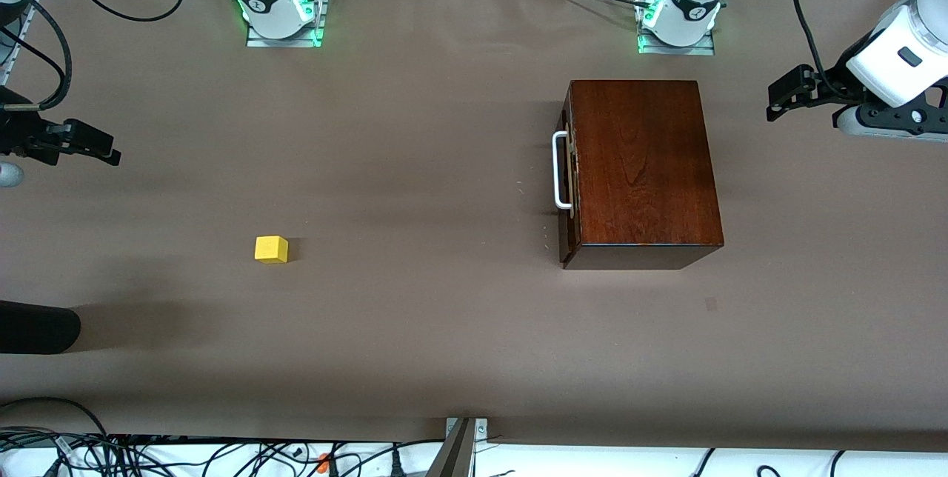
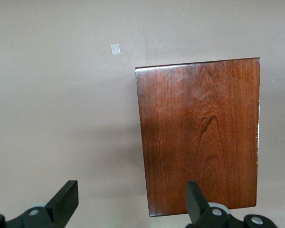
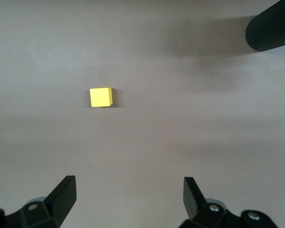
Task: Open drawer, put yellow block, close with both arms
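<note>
Both tools hang with fingers spread wide, holding nothing: the left tool (image 1: 775, 101) over the worktop (image 1: 415, 329) beside the wooden box (image 1: 643, 166), the right tool (image 1: 100, 145) at the right arm's end. One yellow block (image 1: 271, 249) sits alone on the worktop, well apart from the box. One drawer (image 1: 569, 181) is pushed in, white handle (image 1: 560, 170) facing the block. A dark rounded object (image 1: 37, 327) is cut off at the edge.
</note>
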Available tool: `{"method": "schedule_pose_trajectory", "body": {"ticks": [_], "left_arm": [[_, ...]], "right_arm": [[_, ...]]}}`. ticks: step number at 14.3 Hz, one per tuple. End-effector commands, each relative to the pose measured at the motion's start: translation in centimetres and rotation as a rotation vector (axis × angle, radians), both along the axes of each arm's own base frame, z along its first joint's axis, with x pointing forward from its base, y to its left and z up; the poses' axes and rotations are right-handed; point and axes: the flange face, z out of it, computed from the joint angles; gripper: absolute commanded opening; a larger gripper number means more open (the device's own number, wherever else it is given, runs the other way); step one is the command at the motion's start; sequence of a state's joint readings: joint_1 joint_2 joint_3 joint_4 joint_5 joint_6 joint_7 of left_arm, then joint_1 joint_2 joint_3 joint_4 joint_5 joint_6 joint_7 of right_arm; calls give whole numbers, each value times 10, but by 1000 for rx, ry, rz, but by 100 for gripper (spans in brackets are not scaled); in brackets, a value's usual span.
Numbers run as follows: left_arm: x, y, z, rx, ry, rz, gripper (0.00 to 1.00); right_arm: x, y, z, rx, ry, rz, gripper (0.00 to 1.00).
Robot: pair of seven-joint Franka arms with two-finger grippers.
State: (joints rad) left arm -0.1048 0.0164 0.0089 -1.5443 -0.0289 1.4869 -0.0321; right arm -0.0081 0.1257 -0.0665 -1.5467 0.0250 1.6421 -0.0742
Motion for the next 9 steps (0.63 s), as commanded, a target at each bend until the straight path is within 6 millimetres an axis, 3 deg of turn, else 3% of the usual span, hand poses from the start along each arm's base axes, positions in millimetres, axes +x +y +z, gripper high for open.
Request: {"method": "schedule_pose_trajectory", "body": {"ticks": [1,6,9], "left_arm": [[-6,-1,9,-20,-6,-6,100],[-6,2,12,-22,-11,-4,100],[-6,6,14,-21,-16,0,100]], "right_arm": [[-4,3,4,16,2,-1,100],[-5,5,3,17,13,2,100],[-6,19,6,14,9,34,100]]}}
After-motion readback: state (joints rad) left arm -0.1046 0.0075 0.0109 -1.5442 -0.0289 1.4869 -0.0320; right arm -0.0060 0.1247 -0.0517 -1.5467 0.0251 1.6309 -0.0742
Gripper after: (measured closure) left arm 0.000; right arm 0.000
